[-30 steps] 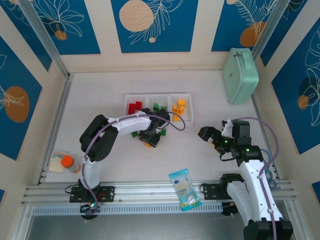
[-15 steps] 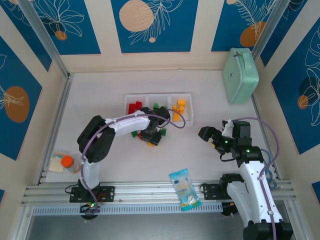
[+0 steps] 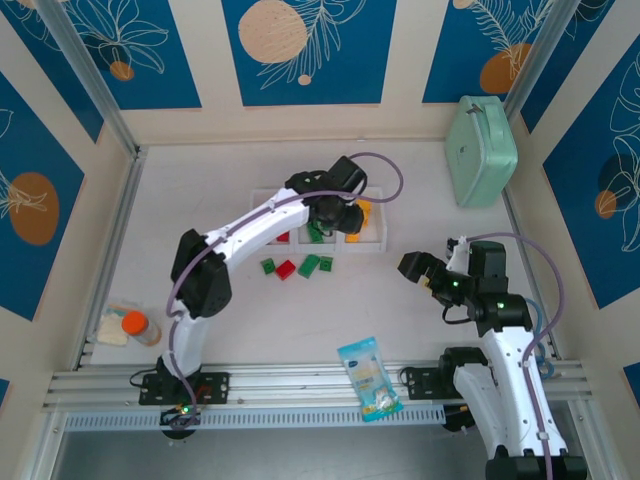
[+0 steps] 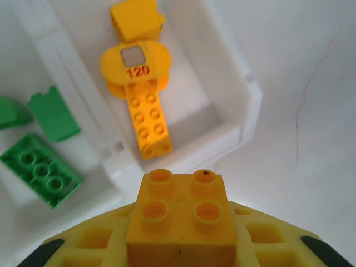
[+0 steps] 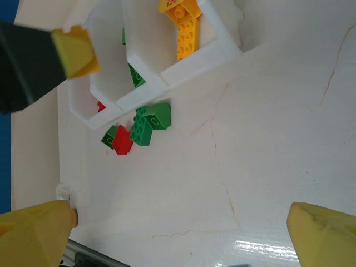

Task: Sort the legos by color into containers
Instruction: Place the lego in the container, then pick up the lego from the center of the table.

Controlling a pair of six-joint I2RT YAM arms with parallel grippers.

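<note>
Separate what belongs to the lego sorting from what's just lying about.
Job: white bins; held yellow brick; loose green bricks and red brick in front of the bins; sorted bricks inside them.
Lying about: mint-green case; snack packet; orange-capped bottle.

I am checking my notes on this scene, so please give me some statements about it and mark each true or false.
1. The left pincer holds a yellow brick. True.
2. The bin at the right end is empty. False: that bin holds yellow pieces.
3. The right pincer is open and holds nothing. True.
4. Every loose brick on the table is red. False: one red brick lies among green bricks.
5. The snack packet lies in a bin. False: the snack packet lies on the table, near the rail.
</note>
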